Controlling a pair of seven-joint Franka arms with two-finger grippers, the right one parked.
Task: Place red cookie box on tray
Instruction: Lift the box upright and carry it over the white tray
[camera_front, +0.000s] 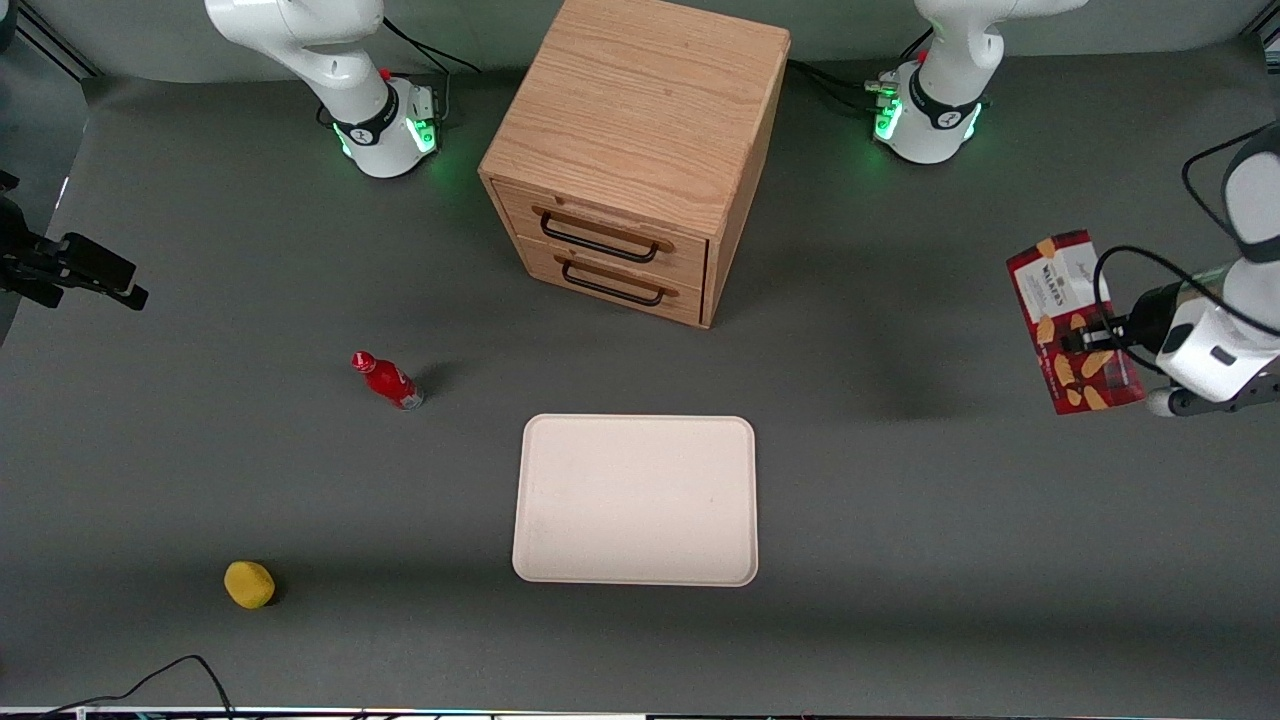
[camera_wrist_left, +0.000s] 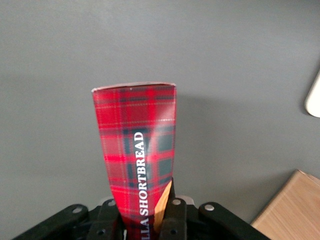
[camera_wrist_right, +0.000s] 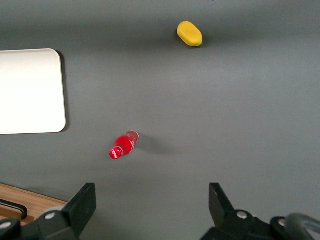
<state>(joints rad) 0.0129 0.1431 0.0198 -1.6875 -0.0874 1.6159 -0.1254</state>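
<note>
The gripper (camera_wrist_left: 142, 220) clamps its fingers (camera_wrist_left: 172, 220) on the red cookie box (camera_wrist_left: 135, 145) above grey table (camera_wrist_left: 240, 60).

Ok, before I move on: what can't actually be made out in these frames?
- Gripper fingertips: in the left wrist view the red cookie box covers where they clamp it.
- The box's brand lettering: cut off by the frame edge there; too small to read on the box in the front view.
- Tray: only one corner shows in the left wrist view.
- Drawer cabinet contents: both drawers are closed.
</note>
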